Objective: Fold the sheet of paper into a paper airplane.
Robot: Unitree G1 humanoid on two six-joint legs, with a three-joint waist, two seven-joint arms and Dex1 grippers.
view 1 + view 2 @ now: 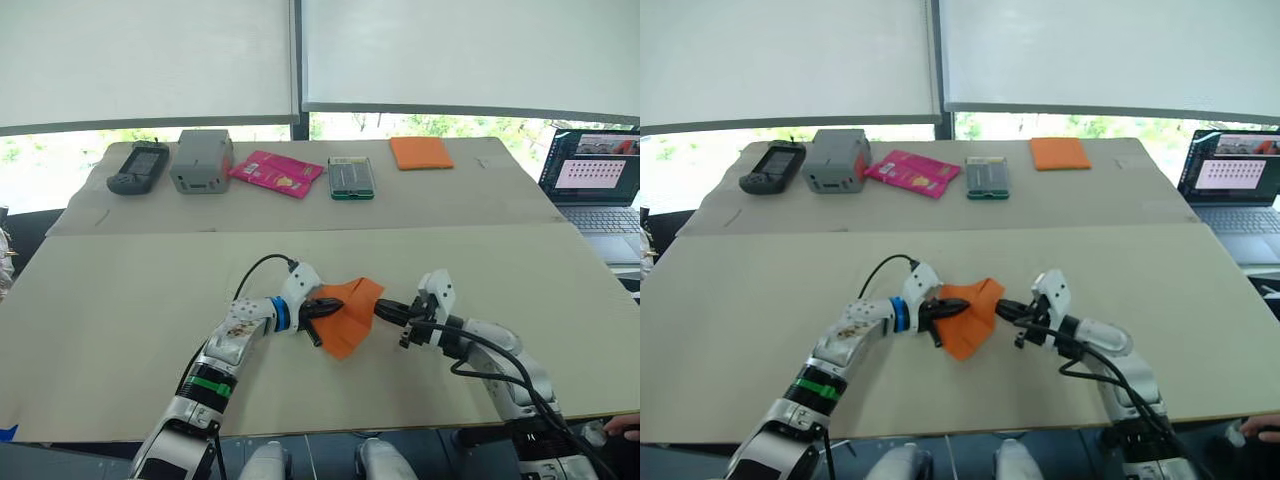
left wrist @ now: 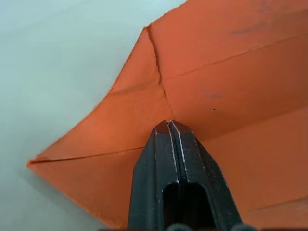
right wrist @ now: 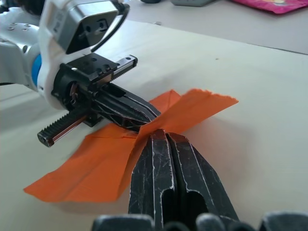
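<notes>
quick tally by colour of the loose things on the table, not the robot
orange: 2, the creased sheet of paper and a smooth orange rectangle
pink: 1, a printed packet
grey: 2, a handheld device and a box
green: 1, a flat case
black: 1, a laptop
total: 7

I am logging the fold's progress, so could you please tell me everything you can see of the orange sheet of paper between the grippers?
The sheet of paper is thin, bright orange and matte, crossed by several crease lines and partly folded into an uneven pointed shape. It lies near the middle of the table, one flap raised. The left gripper presses shut on a crease junction, and the right gripper is shut on the opposite edge.
</notes>
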